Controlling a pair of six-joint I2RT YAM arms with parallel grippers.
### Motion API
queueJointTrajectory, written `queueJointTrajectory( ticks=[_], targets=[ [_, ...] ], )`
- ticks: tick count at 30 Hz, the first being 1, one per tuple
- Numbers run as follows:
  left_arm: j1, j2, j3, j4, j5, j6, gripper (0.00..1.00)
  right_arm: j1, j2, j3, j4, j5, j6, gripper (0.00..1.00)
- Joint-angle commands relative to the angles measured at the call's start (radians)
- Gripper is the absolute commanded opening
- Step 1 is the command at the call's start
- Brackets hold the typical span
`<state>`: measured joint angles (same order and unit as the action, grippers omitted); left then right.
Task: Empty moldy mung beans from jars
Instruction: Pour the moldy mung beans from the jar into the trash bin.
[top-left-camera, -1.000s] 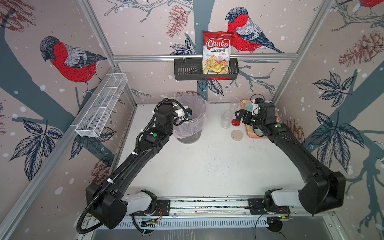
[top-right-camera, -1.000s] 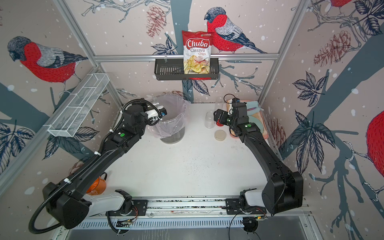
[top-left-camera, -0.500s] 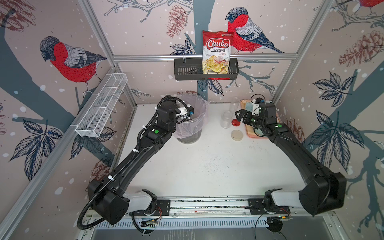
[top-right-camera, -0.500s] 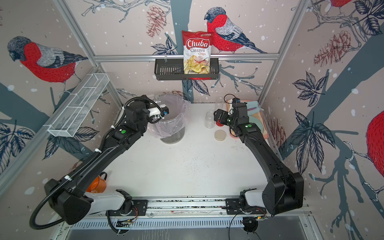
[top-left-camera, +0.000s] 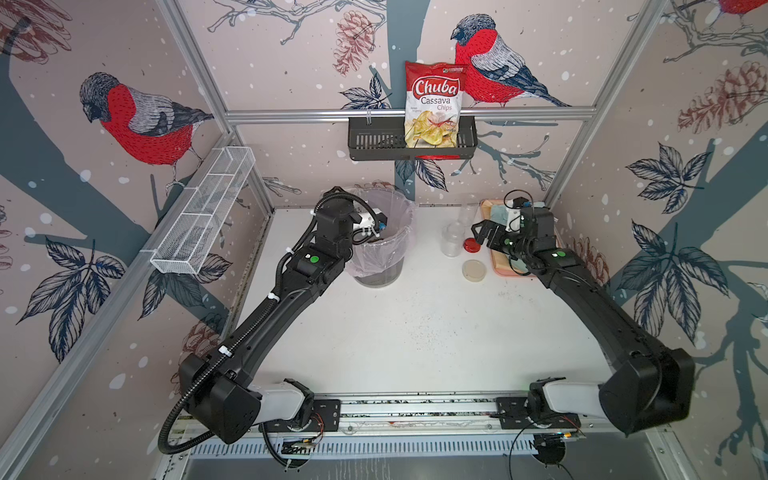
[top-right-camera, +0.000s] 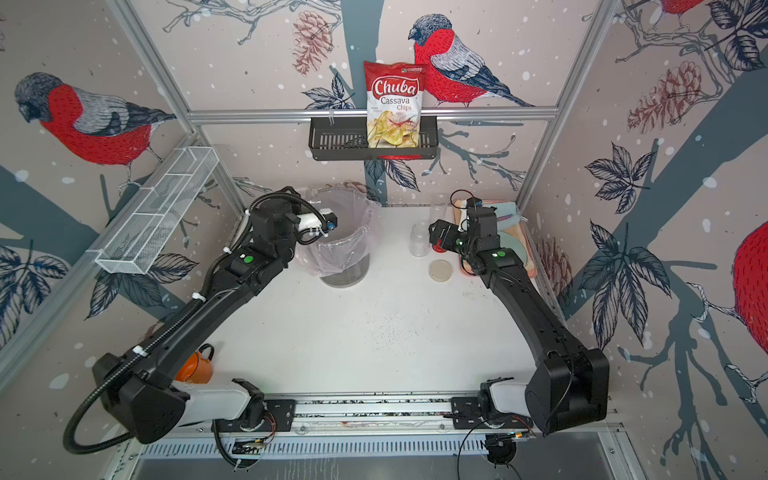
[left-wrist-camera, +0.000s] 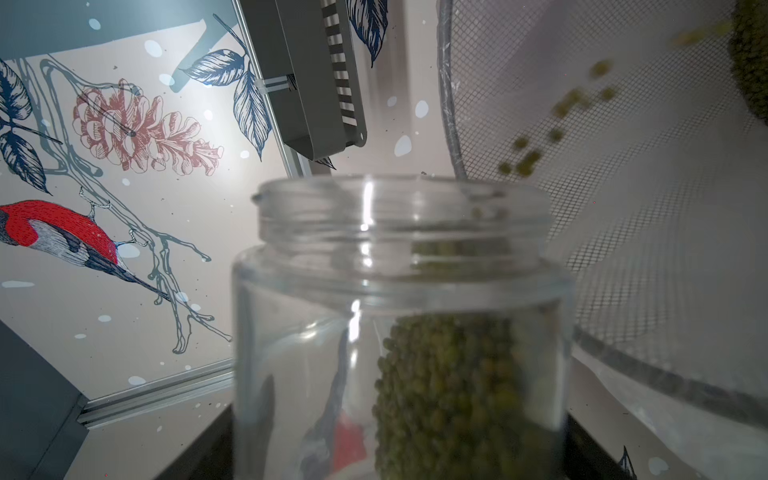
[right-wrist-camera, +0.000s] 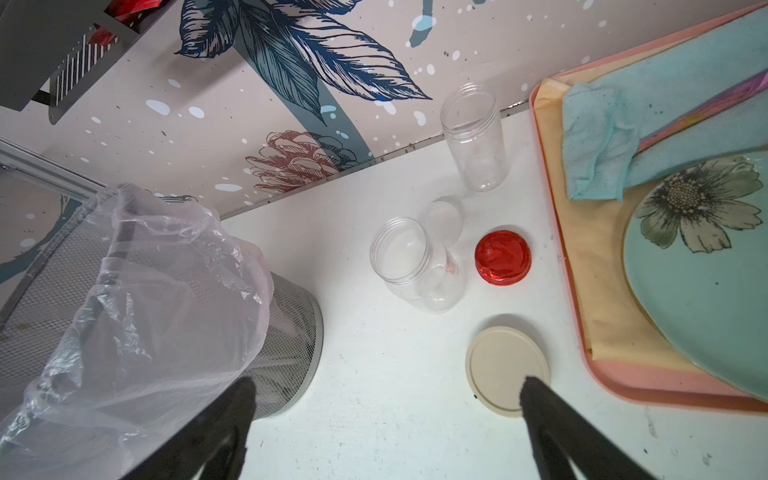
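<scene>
My left gripper (top-left-camera: 375, 231) is shut on a clear lidless jar (left-wrist-camera: 399, 291), tipped over the rim of the lined grey bin (top-left-camera: 400, 200). Mung beans (left-wrist-camera: 449, 395) fill one side of that jar. Loose beans (left-wrist-camera: 523, 153) are falling from its mouth against the bin's mesh wall (left-wrist-camera: 623, 208). Two empty clear jars (right-wrist-camera: 415, 266) (right-wrist-camera: 473, 137) stand right of the bin, next to a red lid (right-wrist-camera: 503, 257) and a beige lid (right-wrist-camera: 503, 365). My right gripper (right-wrist-camera: 386, 388) hangs open above the table near the beige lid, holding nothing.
A pink tray (right-wrist-camera: 582, 291) with a flowered plate (right-wrist-camera: 706, 270) and a blue cloth (right-wrist-camera: 602, 137) lies at the back right. A black wall basket (top-left-camera: 374, 143) holds a chips bag. An orange cup (top-right-camera: 195, 365) sits by the left arm's base.
My left wrist has risen and turned further over the bin, tipping the jar. The right arm has not moved.
</scene>
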<state>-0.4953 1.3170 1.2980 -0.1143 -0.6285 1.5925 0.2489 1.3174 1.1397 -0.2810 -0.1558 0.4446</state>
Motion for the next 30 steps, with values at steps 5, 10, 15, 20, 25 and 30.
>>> queueJointTrajectory(
  ticks=[5,10,15,20,25,30],
  targets=[
    [0.018,0.011,0.0,0.128,-0.016,0.07,0.0,-0.006,-0.009,-0.008,0.029,-0.007,-0.001,0.99],
    [0.02,0.013,-0.032,0.202,-0.02,0.132,0.0,-0.009,-0.007,-0.008,0.031,-0.009,0.002,0.99],
    [0.021,0.002,-0.062,0.252,0.008,0.165,0.0,-0.013,-0.001,-0.011,0.036,-0.009,0.002,0.99],
    [0.032,0.008,-0.062,0.262,0.035,0.179,0.0,-0.014,0.006,-0.01,0.037,-0.016,0.005,0.99],
    [0.047,0.003,-0.082,0.275,0.065,0.2,0.0,-0.016,0.007,-0.009,0.037,-0.014,0.005,0.99],
    [0.053,0.002,-0.079,0.265,0.084,0.215,0.0,-0.016,0.013,-0.006,0.037,-0.016,0.005,1.0]
  ],
)
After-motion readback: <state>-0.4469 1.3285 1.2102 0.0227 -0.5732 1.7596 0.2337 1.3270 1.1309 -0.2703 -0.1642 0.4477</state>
